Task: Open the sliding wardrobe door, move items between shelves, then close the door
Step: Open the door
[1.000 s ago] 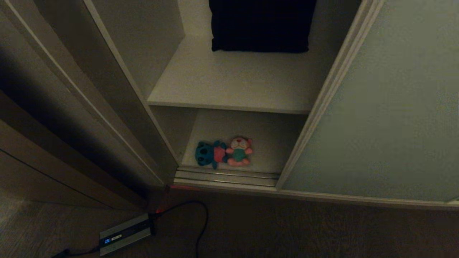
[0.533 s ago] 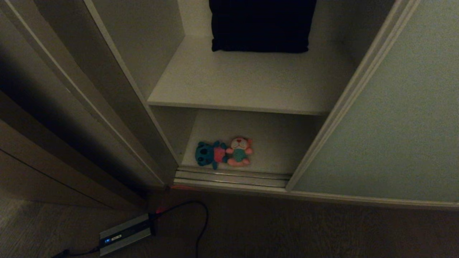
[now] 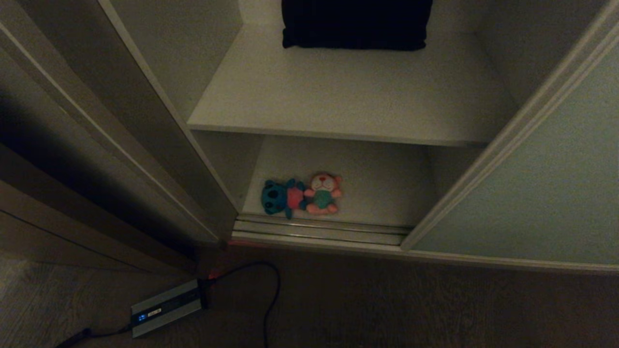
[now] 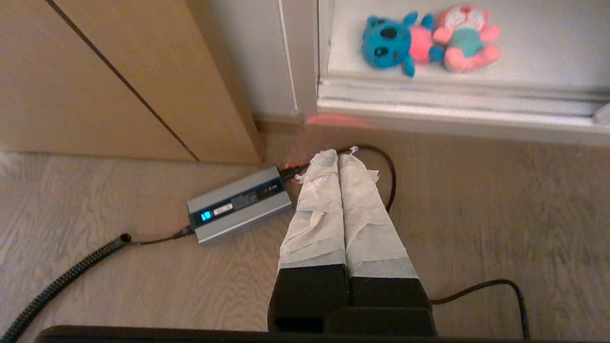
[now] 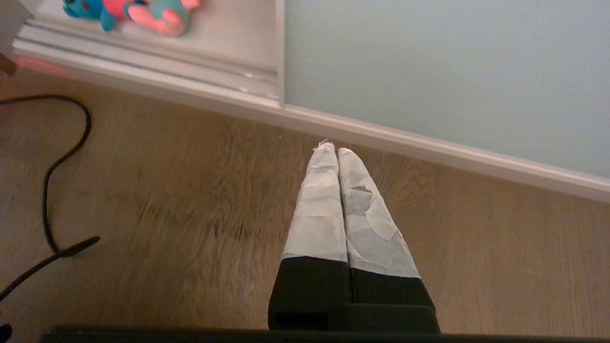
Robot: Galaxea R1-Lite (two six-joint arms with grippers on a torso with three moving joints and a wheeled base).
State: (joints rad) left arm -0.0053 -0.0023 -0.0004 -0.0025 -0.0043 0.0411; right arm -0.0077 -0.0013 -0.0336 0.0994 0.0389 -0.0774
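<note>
The sliding wardrobe door, a grey-green panel with a pale frame, stands at the right and leaves the wardrobe open. Two plush toys lie side by side at the front left of the lower shelf: a teal one and a pink one. Nothing lies on the front of the upper shelf. My left gripper hangs shut and empty over the floor, short of the teal toy and pink toy. Shut and empty too, my right gripper is near the door's bottom rail.
A dark folded cloth lies at the back of the upper shelf. The ribbed floor track runs in front of the toys. A grey power box and its black cable lie on the wood floor. Brown panels stand at the left.
The door's edge now stands farther right, so the opening is wider. The whole head view has also shifted a little. The toys lie where they were.
</note>
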